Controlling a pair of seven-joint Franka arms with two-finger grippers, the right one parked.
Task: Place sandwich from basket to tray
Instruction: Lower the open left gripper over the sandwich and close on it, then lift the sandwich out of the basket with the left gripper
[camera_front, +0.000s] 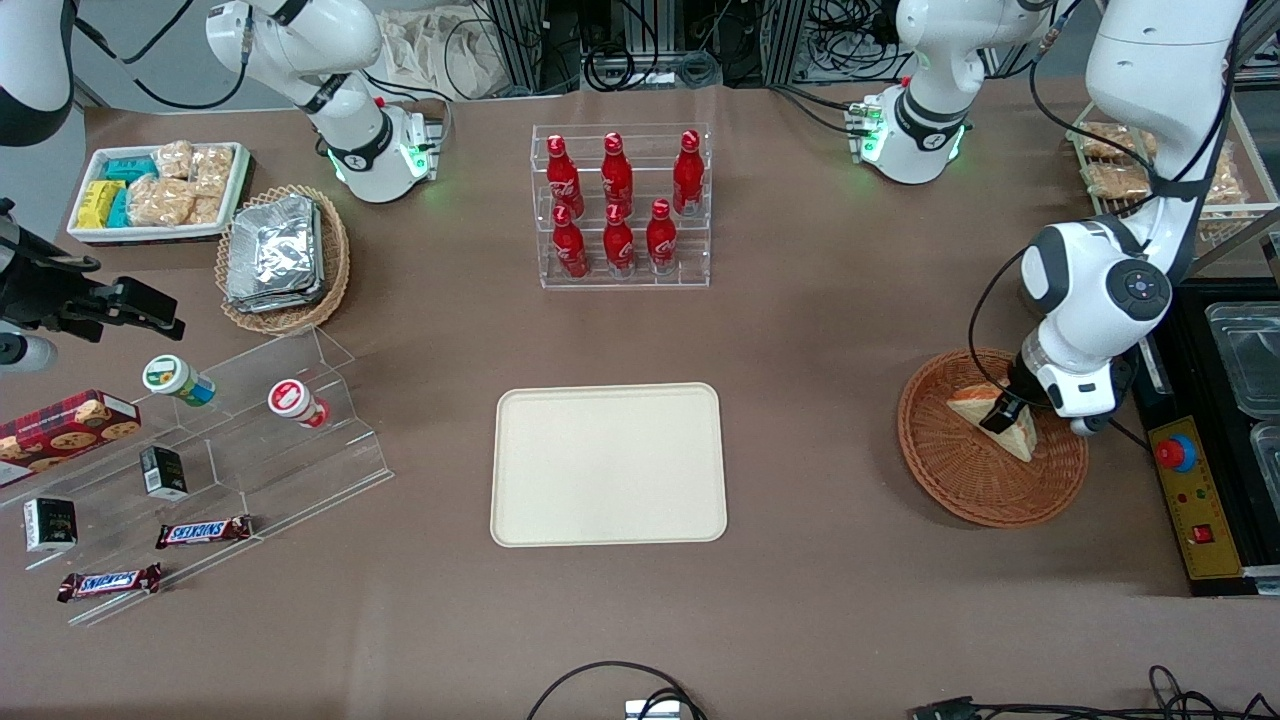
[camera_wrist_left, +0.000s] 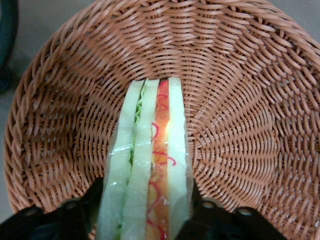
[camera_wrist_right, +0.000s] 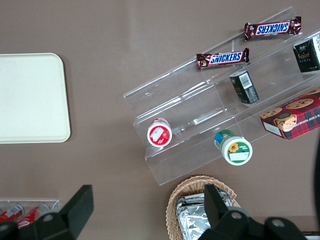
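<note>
The left arm's black two-finger tool (camera_front: 1003, 413) sits low inside the round, shallow, reddish-brown woven wicker basket (camera_front: 960, 480) at the working arm's end of the brown counter (camera_front: 800, 330). In the left wrist view its two black fingers (camera_wrist_left: 82, 210) press against either flat face of the triangular, clear-wrapped wedge sandwich of pale white bread (camera_wrist_left: 147, 165), pinching it with the layered edge of green and red-orange filling facing the camera. The sandwich (camera_front: 1000, 420) lies in the basket (camera_wrist_left: 240, 75), its woven floor showing all around the wedge; whether it rests on the weave or is raised just off it cannot be told.

The large flat cream-coloured rectangular plastic tray with rounded corners (camera_front: 608, 465) lies bare at the middle of the counter, well apart from the basket and toward the parked arm's end from it. Farther from the front camera than the tray stands a clear acrylic tiered rack of red bottles (camera_front: 620, 205). Toward the parked arm's end, a lighter tan wicker basket holding silver foil packets (camera_front: 283, 258) sits beside a small white tray of snack packets (camera_front: 158, 190), and nearer the front camera a clear stepped display (camera_front: 250, 450) carries two round tubs, small dark boxes and two Snickers bars (camera_front: 203, 531).
</note>
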